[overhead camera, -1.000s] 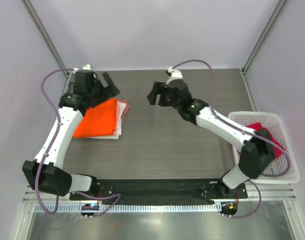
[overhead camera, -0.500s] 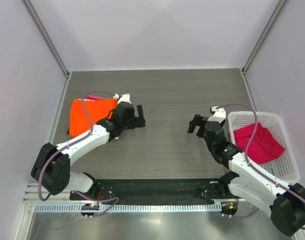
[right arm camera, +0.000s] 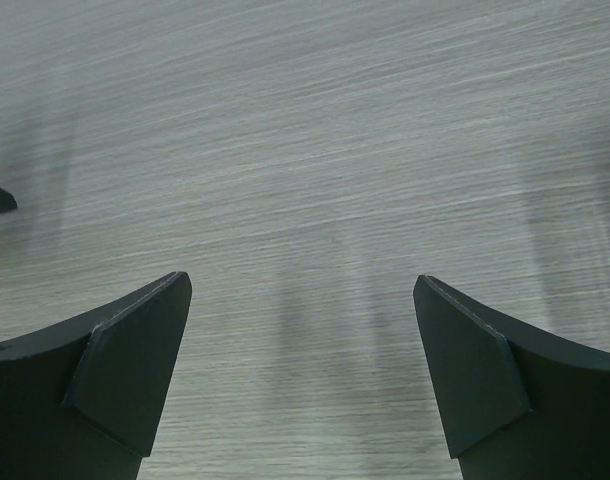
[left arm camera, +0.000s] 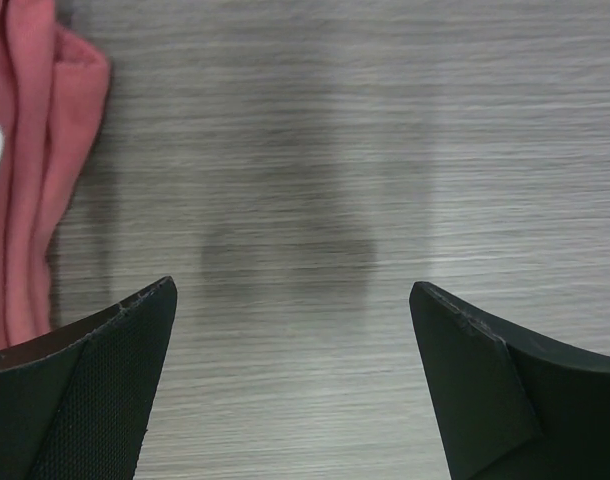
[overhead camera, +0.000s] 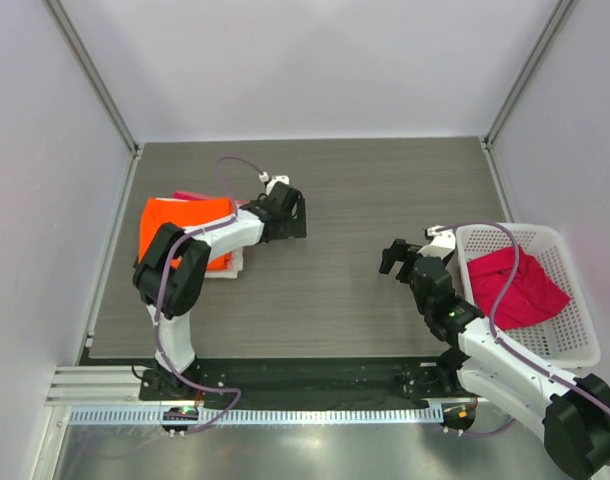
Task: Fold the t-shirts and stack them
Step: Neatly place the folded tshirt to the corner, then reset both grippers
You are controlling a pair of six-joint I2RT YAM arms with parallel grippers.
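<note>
1. Overhead, the left tool hangs over bare bench just to the right of a stack of folded t-shirts, its arm bent back sharply toward its base.
2. Its fingers are spread wide with nothing between them. The left wrist view shows only wood-grain surface and a soft shadow in the gap.
3. At the left edge of that same view lies pink folded cloth, its rounded folds stacked in layers, with a sliver of white at the very border. It is beside the left-hand finger, not between the two.
4. The stack sits at the bench's left side, topped by a bright orange t-shirt folded to a flat rectangle.
5. Beneath the orange one, a pink-red edge peeks out along the far side and a pale edge at the near right corner. How many shirts lie under it cannot be told.
6. The right tool is low over the bench, near the left wall of the white lattice basket but apart from it.
7. Its fingers also stand wide apart and hold nothing. The right wrist view shows plain bench between them.
8. Inside the basket, at the bench's right side, a dark pink-red t-shirt lies crumpled and unfolded, filling much of the floor.
9. Between the two tools, the middle of the bench shows only its grey striped surface.
</note>
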